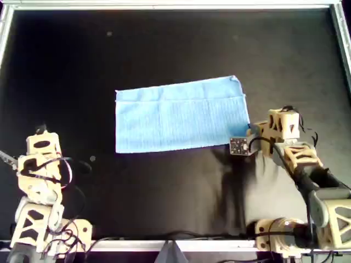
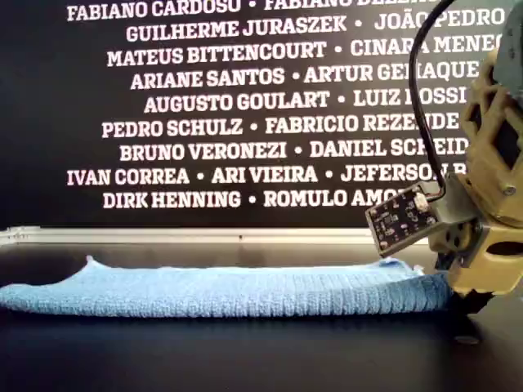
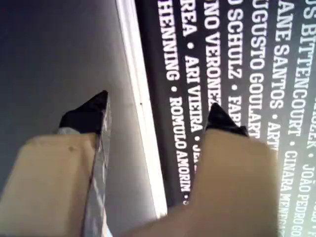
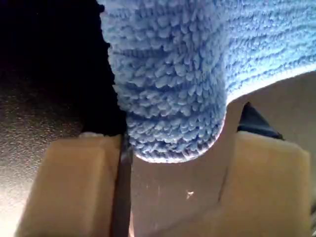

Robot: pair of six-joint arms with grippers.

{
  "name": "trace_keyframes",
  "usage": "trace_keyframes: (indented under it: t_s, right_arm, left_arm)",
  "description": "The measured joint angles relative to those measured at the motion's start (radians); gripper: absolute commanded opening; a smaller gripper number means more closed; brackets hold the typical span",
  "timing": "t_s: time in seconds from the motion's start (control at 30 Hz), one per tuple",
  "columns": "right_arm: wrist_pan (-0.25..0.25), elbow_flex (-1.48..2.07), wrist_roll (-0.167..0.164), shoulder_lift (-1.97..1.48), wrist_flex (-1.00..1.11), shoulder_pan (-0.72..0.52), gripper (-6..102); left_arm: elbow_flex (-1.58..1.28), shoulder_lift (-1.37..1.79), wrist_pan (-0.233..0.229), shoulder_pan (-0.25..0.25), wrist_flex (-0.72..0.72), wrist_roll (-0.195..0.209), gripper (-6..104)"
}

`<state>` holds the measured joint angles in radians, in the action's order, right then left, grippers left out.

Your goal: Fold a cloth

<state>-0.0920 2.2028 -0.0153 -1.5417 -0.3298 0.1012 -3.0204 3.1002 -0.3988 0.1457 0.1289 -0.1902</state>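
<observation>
The tan, 3D-printed right gripper (image 4: 177,148) sits low at the corner of the light-blue fabric cloth (image 1: 178,114), jaws parted around its folded edge; the matching left gripper (image 3: 158,111) rests well apart from that cloth, jaws spread, empty.

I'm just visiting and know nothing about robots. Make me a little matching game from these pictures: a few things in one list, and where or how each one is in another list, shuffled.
Things:
1. cloth
2. left gripper
3. right gripper
4. table

States:
A. open, nothing between its jaws, pointing at a wall of names
B. black, with a pale metal rim
C. light blue, lying as a flat rectangle
D. jaws on either side of a cloth corner

Pairs: 1-C, 2-A, 3-D, 4-B
</observation>
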Motion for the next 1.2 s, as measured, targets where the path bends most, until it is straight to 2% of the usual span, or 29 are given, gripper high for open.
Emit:
trace_keyframes:
  t_s: [0.5, 0.87, 1.2]
  right_arm:
    - [0.0, 0.0, 0.0, 0.0, 0.0, 0.0, -2]
    - [0.002, 0.0, 0.0, -0.014, 0.0, 0.011, 0]
    - [0.006, -0.15, 0.0, -0.081, 0.0, 0.236, 0]
  left_arm:
    - [0.0, 0.0, 0.0, 0.0, 0.0, 0.0, 70]
    - [0.0, 0.0, 0.0, 0.0, 0.0, 0.0, 70]
    - [0.0, 0.0, 0.0, 0.0, 0.0, 0.0, 70]
